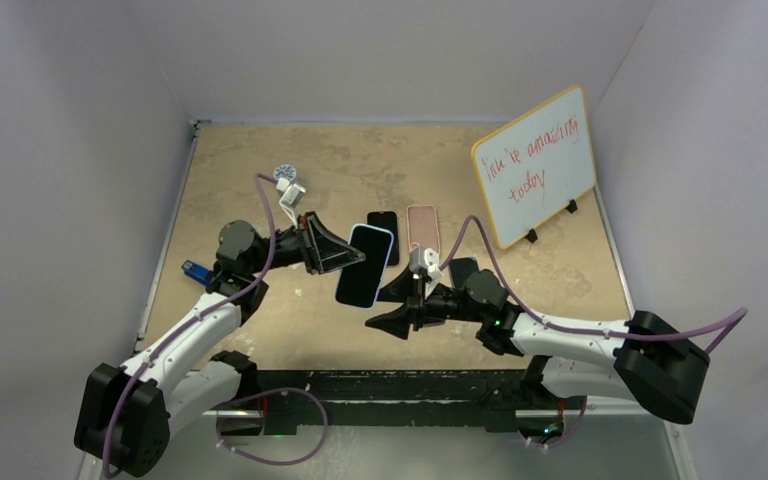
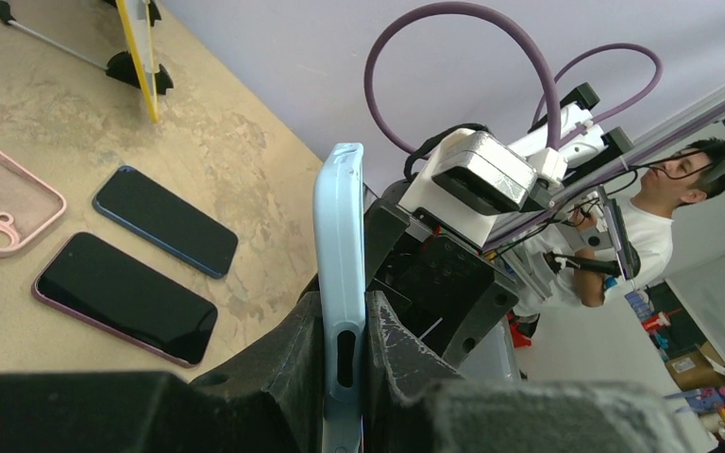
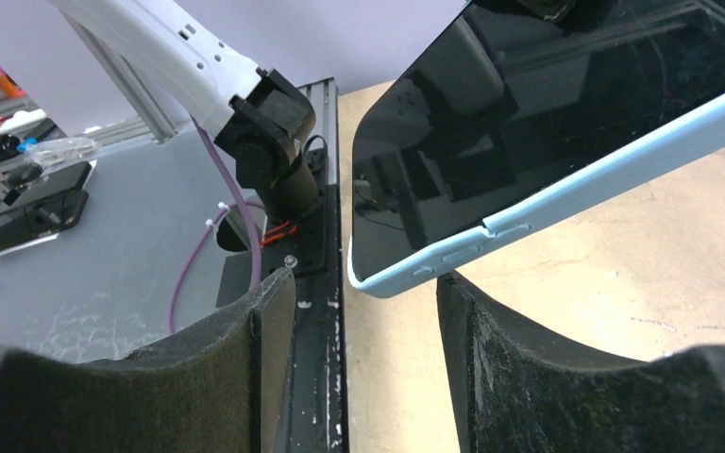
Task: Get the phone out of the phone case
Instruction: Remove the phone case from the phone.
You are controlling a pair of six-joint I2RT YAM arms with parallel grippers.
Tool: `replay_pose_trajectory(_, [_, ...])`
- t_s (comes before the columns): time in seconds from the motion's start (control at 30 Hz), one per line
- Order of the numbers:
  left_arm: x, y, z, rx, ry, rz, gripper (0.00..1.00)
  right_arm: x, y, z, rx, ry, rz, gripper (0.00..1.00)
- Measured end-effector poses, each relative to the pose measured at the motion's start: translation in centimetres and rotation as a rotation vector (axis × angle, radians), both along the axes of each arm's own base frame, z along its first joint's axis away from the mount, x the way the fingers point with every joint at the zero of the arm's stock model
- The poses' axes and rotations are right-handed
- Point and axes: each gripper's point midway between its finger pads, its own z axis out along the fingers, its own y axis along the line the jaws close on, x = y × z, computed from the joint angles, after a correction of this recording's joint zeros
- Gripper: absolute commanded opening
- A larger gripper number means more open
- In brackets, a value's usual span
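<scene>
The phone, black screen up, sits in a light blue phone case and is held in the air over the table's middle. My left gripper is shut on the case's edge, one finger on each flat side. In the top view the left gripper grips the phone's left side. My right gripper is open at the phone's lower right. In the right wrist view the case's corner hangs just above the gap of the right gripper, touching neither finger.
On the table behind lie a black phone, a pink case and a dark blue phone. A whiteboard stands at the back right. A small round blue-and-white item lies at the back left, and a blue item by the left arm.
</scene>
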Motion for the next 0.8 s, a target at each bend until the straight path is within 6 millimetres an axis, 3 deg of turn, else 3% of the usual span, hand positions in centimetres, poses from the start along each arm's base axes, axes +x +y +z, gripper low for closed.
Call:
replay_pose_trajectory(0.2, [-0.6,0.1,1.1,-0.025,-0.043,-0.013,0.00,0.4,0.5,1.0,0.027,0.003,0.000,0.51])
replay_pose_trajectory(0.37, [-1.0,0.2,1.6,-0.034,-0.067,-0.026,0.00,0.6,0.6,1.0,0.035,0.010,0.001,0.25])
replay_pose_trajectory(0.5, [-1.0,0.2,1.6,-0.034,-0.068,-0.029,0.00,0.1,0.7,0.9,0.028,0.009,0.037,0.11])
replay_pose_trajectory(0.8, [-1.4,0.0,1.7,-0.021,-0.067,-0.072,0.00,0.0,0.7,0.2,-0.041,-0.084,0.065,0.02])
